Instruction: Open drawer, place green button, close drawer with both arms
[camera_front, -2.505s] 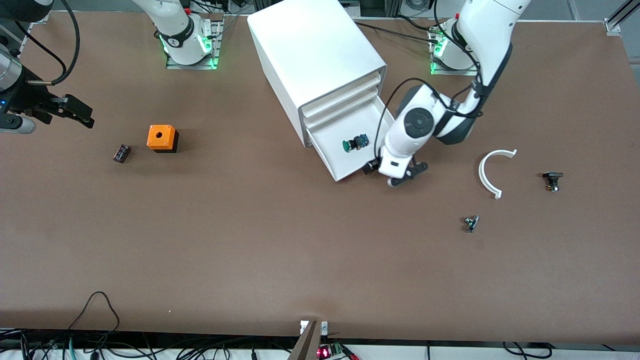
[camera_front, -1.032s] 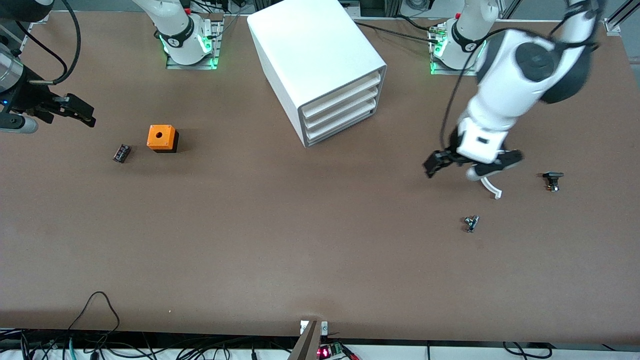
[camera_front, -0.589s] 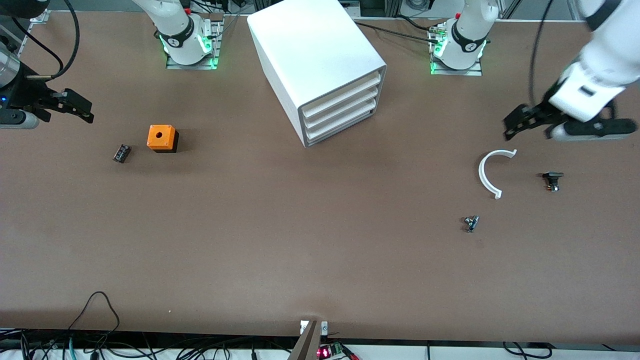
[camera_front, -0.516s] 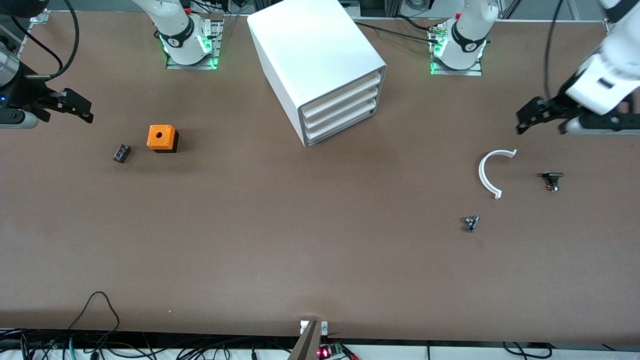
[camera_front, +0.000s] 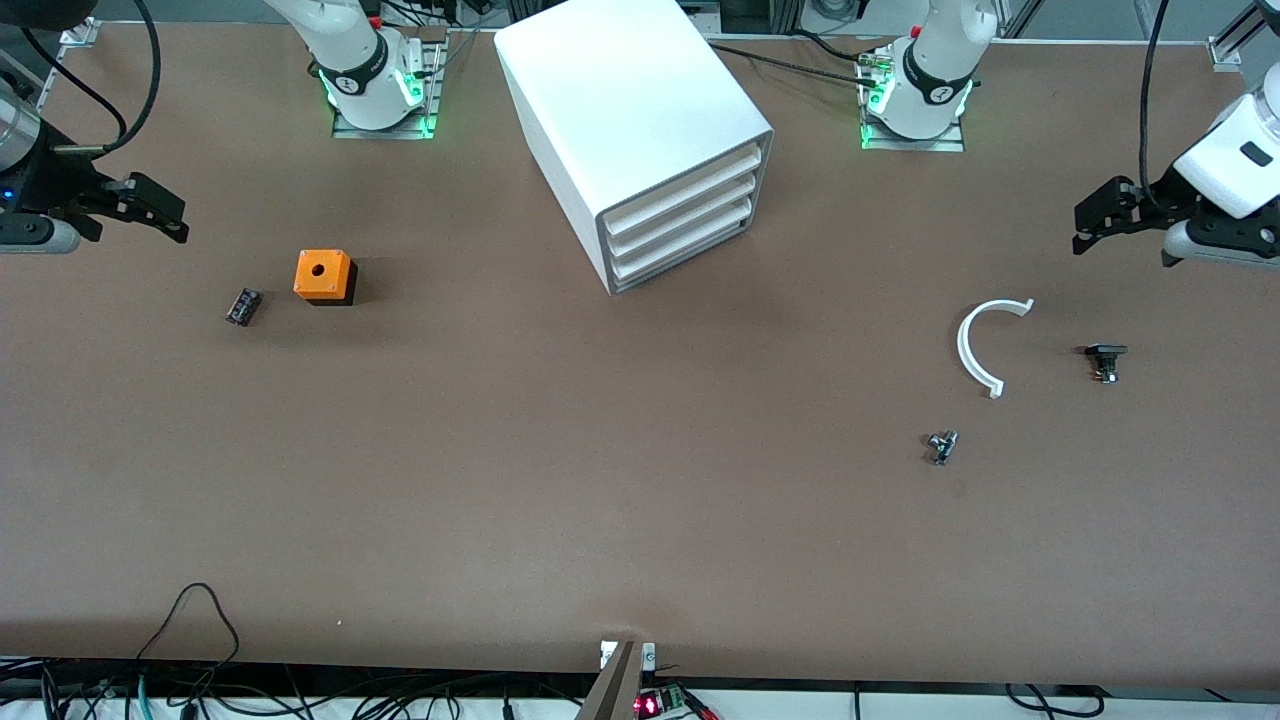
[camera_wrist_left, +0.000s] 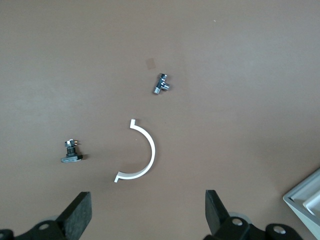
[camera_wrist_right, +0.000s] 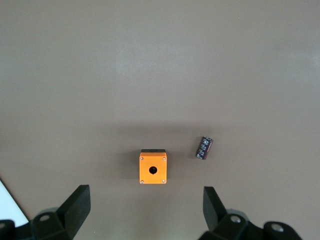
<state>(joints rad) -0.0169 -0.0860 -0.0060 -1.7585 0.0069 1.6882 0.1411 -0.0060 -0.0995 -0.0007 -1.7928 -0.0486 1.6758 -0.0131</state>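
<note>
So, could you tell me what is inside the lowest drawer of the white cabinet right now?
Nothing inside can be seen: the lowest drawer is shut flush in the cabinet, so only its sloped front lip shows. No green-capped button lies anywhere on the table.

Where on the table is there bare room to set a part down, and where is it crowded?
Widest bare stretch: the table nearer the camera than the cabinet, between the orange box and the white arc. Crowded toward the left arm's end: arc, small metal part and black part. The capacitor lies beside the orange box.
</note>
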